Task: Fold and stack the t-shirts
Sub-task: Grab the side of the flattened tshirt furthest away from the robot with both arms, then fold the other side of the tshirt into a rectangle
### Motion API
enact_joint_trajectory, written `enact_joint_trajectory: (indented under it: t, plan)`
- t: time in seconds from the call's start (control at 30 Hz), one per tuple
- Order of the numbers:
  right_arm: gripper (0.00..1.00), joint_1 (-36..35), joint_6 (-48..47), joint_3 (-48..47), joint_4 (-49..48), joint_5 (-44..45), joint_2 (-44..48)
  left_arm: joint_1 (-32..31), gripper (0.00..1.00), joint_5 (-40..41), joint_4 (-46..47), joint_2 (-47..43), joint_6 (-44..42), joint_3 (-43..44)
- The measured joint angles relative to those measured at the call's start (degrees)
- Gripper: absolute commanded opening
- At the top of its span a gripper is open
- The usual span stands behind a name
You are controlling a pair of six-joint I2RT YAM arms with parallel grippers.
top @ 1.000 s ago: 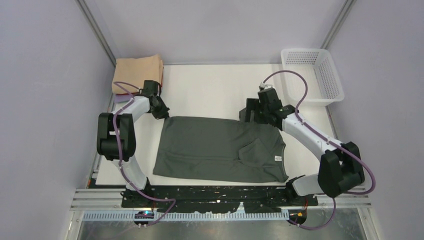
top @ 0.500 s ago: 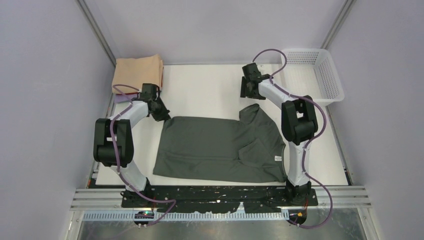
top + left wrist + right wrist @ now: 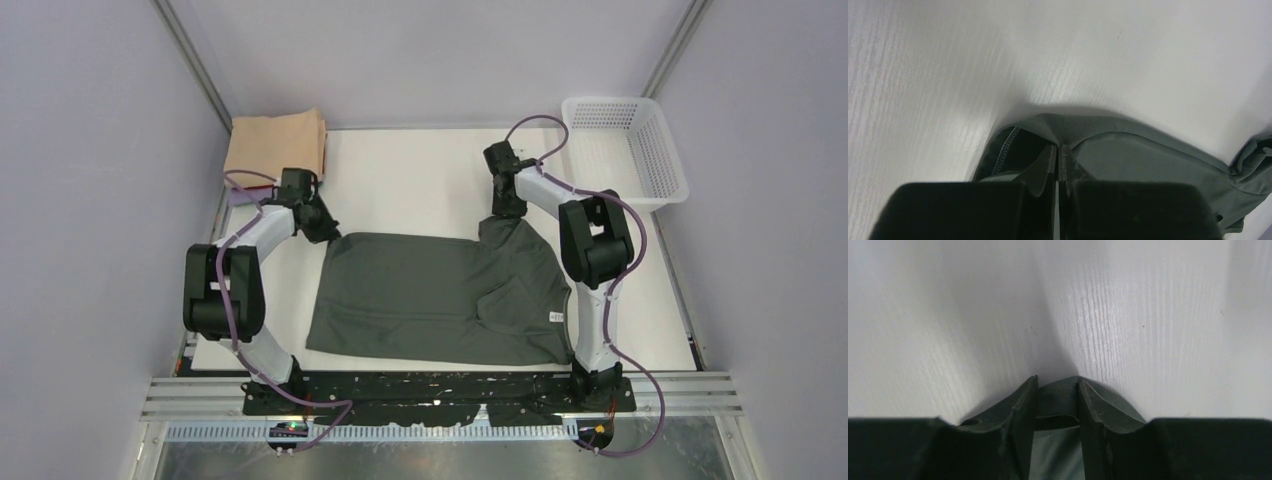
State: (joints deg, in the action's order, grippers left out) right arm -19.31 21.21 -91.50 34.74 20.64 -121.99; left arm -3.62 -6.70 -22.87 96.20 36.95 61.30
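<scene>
The left fingers [image 3: 1044, 166] are pressed together on the stitched corner of the dark grey t-shirt [image 3: 430, 295], with the thin hem pinched between their tips just above the surface [image 3: 420, 180]. The right fingers [image 3: 1023, 410] stand partly apart, astride a small raised peak of the same shirt; cloth fills the gap between them, but whether they truly clamp it cannot be told. The left arm [image 3: 262, 225] rises from its base near the shirt's near left corner, bends at the elbow beside the shirt's left edge and reaches down to its far left corner. The right arm [image 3: 545, 190] stands upright beside the shirt's right edge, elbow high, its forearm running past the far right corner with the wrist turned down onto it. The shirt lies partly folded, a small white neck label [image 3: 556, 316] at its right edge and its far right corner drawn up into a point. Beyond the shirt's far left corner sits a folded peach-tan t-shirt [image 3: 275, 145], square and soft-edged. Well beyond the far right corner stands a white mesh basket [image 3: 672, 170] of stiff plastic. The surface is white with a fine wood-like grain.
</scene>
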Motion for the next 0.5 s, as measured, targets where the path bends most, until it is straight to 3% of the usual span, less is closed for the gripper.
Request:
enact_joint_trajectory:
  t: [0.07,0.13,0.5]
  plan:
    - [0.15,0.0,-0.02,1.57,0.09,-0.13,1.03,0.0,0.0,-0.02,0.02,-0.61,0.0,-0.48]
    - [0.07,0.0,0.02,2.34,0.04,-0.2,1.66,0.0,0.0,-0.07,0.02,-1.29,0.0,-0.98]
    - [0.05,-1.62,-1.22,10.08,-1.62,-0.81,15.08,0.0,0.0,-1.86,0.9,-8.24,0.04,-5.95]
